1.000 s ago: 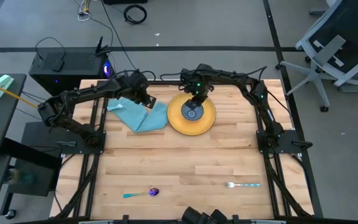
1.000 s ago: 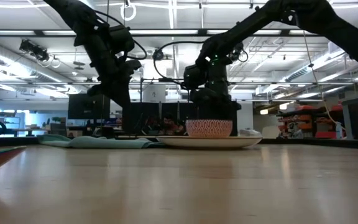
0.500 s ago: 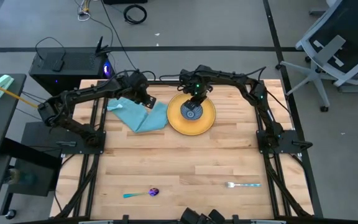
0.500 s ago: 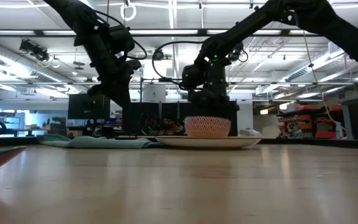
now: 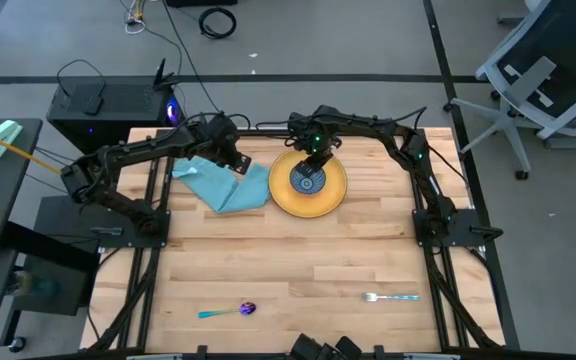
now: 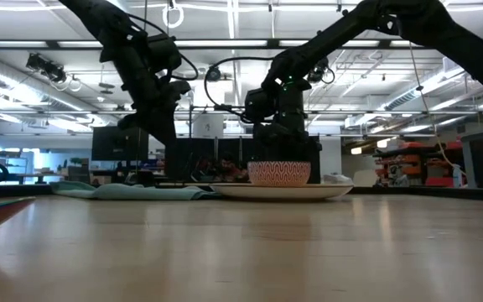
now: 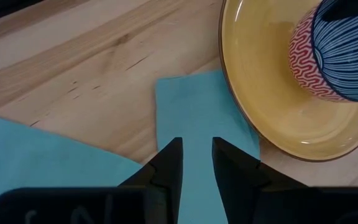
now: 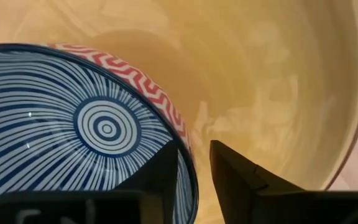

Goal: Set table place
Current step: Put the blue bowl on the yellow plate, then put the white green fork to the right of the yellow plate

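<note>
A blue-patterned bowl (image 5: 309, 181) with a red-and-white outside (image 6: 279, 173) sits on the yellow plate (image 5: 336, 197), at the table's far middle. My right gripper (image 8: 194, 165) points down over it, open. One finger is inside the bowl's rim and one outside. The light blue napkin (image 5: 223, 187) lies flat to the plate's left, one corner (image 7: 244, 140) reaching the plate's edge. My left gripper (image 7: 196, 155) hovers above that napkin, open, with nothing between its fingers. The spoon (image 5: 230, 310) and fork (image 5: 390, 297) lie near the front edge. My right gripper comes at the bowl from above, its fingers astride the rim (image 8: 190, 155) on the far side. Whether either finger touches the rim, I cannot tell. The bowl stands upright on the plate (image 8: 278, 74).
Bare wood fills the table's middle, between the plate and the cutlery at the front. Black rails edge the tabletop (image 5: 298, 250). A black box (image 5: 103, 105) stands beyond the far left corner, an office chair (image 5: 543, 80) beyond the far right.
The bowl has rocked slightly on the plate and now sits level, a touch to the left in the low view. Both arms have kept their places.
</note>
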Robot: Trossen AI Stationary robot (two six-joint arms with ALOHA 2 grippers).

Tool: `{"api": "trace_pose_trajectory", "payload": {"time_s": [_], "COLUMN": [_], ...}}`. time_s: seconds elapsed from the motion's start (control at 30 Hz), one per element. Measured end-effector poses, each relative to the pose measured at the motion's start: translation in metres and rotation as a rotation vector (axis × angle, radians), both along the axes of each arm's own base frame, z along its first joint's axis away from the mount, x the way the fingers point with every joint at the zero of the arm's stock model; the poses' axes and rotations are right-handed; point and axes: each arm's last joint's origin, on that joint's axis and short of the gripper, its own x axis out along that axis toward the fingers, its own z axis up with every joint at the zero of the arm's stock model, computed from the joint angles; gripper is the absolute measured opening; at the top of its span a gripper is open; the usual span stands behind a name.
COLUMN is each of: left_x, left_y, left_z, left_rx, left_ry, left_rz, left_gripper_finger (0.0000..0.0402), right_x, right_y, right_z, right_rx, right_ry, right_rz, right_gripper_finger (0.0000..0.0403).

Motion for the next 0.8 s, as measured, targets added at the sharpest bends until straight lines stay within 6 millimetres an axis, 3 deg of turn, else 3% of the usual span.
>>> {"api": "trace_pose_trajectory", "payload": {"time_s": [0.2,0.5,0.63,0.8], "left_x": [0.0,0.002,0.008,0.018], "left_y": [0.0,-0.003,-0.014,-0.045], "left_z": [0.0,0.0,0.002,0.008], "left_rx": [0.0,-0.063,-0.181,-0.398], "left_ry": [0.0,-0.046,-0.15,-0.27], "left_rz": [0.0,-0.051,-0.244,-0.478], "left_gripper_finger": [0.0095,0.0096,0.0089,0.0082], "right_x": [-0.003,-0.028,-0.044,-0.066], "right_y": [0.002,0.012,0.033,0.078], "right_z": [0.018,0.092,0.134,0.181], "right_rx": [-0.025,-0.127,-0.17,-0.201], "right_ry": [-0.039,-0.194,-0.273,-0.36], "right_rz": [0.001,-0.01,0.013,0.078], "right_gripper_finger": [0.0114,0.0114,0.0114,0.0114]}}
